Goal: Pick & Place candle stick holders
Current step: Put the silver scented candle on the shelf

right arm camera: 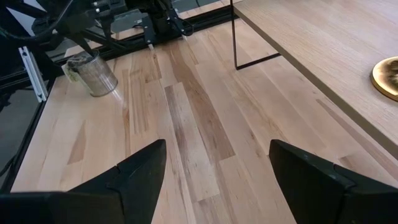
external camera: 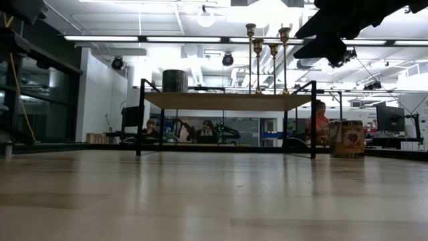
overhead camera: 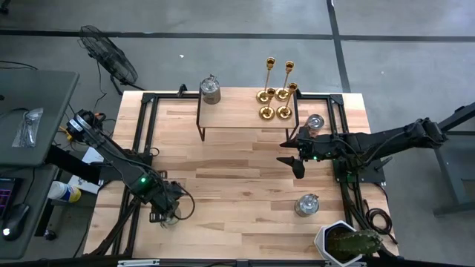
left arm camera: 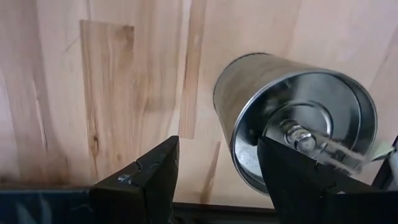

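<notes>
Several gold candle stick holders stand on their round bases at the right end of a small raised shelf at the table's far side; they rise above it in the low view. One gold base shows in the right wrist view. My right gripper hangs open just in front of the shelf's right end, its fingers apart over bare wood. My left gripper is open near the table's near left corner, pointing down. It is above and just beside a silver lidded jar.
Other silver jars stand on the shelf's left end, on the table right of the shelf and near the right front. A white planter sits at the near right corner. People sit in the room behind.
</notes>
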`<move>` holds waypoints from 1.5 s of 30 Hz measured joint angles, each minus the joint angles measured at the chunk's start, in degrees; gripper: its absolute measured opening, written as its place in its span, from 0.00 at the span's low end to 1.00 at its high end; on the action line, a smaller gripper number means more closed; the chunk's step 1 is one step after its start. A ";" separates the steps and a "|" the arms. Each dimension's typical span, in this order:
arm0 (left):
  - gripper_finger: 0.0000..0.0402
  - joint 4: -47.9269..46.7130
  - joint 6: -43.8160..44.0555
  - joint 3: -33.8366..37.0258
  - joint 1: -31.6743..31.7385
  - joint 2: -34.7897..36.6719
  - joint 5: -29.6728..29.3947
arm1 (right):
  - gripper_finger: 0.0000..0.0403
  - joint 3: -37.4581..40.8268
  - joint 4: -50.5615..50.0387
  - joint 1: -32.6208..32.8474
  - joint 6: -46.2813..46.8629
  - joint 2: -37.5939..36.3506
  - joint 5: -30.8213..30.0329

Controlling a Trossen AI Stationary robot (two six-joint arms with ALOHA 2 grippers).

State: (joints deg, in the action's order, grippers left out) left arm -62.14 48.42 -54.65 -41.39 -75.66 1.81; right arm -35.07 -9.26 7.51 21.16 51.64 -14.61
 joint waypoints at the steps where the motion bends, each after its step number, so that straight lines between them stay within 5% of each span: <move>1: 0.53 0.11 -1.26 0.00 0.00 -0.27 0.39 | 0.69 0.00 0.01 -0.01 0.00 0.00 0.00; 12: 0.51 1.41 -6.21 -0.20 -1.53 -2.19 -0.36 | 0.69 0.00 0.00 -0.02 0.01 0.02 0.00; 25: 0.28 2.61 -8.82 -0.17 -1.53 -2.77 -1.72 | 0.69 0.00 0.00 -0.01 0.01 0.01 0.00; 35: 0.27 3.99 -9.18 -0.11 -1.49 -3.28 -5.51 | 0.69 0.00 0.00 0.00 0.00 0.00 0.00; 45: 0.27 12.91 -6.52 4.44 -1.36 -3.08 -2.82 | 0.69 0.00 0.00 0.00 0.00 0.02 0.00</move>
State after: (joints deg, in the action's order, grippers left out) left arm -49.23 41.90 -50.21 -42.74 -78.74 -1.02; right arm -35.07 -9.26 7.50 21.16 51.65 -14.61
